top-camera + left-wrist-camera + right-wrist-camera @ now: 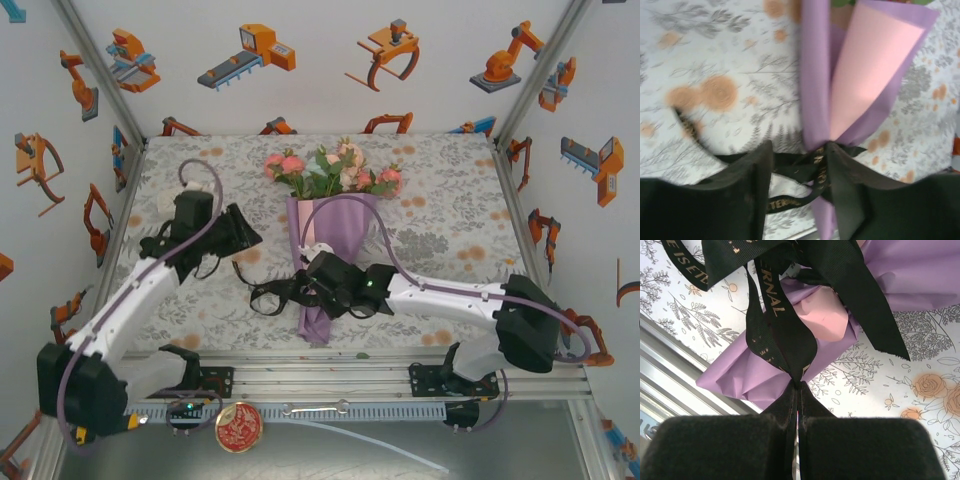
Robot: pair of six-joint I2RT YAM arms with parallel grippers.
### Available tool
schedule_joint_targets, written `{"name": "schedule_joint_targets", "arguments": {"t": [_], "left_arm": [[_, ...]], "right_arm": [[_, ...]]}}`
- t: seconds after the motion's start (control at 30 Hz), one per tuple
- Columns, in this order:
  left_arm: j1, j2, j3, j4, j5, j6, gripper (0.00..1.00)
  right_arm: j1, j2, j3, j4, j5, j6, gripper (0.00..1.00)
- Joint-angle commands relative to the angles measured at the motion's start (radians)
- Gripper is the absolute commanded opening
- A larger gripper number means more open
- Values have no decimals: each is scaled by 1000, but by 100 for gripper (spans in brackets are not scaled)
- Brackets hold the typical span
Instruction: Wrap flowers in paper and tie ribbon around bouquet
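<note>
Black ribbon [785, 340] is pinched in the closed right end effector [797, 405] at the bouquet's [335, 212] narrow waist, mid-desk [450, 200]. Best to pull gently toward 3 o'clock so the knot cinches. The left end effector [799, 150] stands open at 9 o'clock, and the flowers [330, 170] point to 12.

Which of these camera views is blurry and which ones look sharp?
Left wrist view: blurry, the paper edge and tablecloth print smeared. Right wrist view: sharp, gold lettering on the ribbon readable. Top view: evenly lit, no glare, flowers crisp.
</note>
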Motion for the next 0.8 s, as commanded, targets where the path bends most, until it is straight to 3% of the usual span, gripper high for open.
{"name": "schedule_joint_targets", "arguments": {"t": [0.0, 0.13, 0.27, 0.53, 0.7, 0.77], "left_arm": [[-49, 187, 86, -27, 195, 111, 37], [-127, 322, 126, -18, 237, 128, 34], [-138, 400, 117, -16, 325, 118, 35], [-173, 466, 102, -14, 340, 155, 37], [-178, 500, 115, -26, 330, 174, 29], [-179, 500, 115, -28, 328, 178, 21]], "right_arm": [[3, -19, -22, 73, -14, -22, 0], [2, -13, -25, 83, -15, -25, 0], [2, -14, -33, 99, -12, -31, 0], [3, -11, -33, 104, -12, -37, 0], [2, -14, -34, 104, -15, -31, 0], [2, -17, -37, 102, -9, -31, 0]]}}
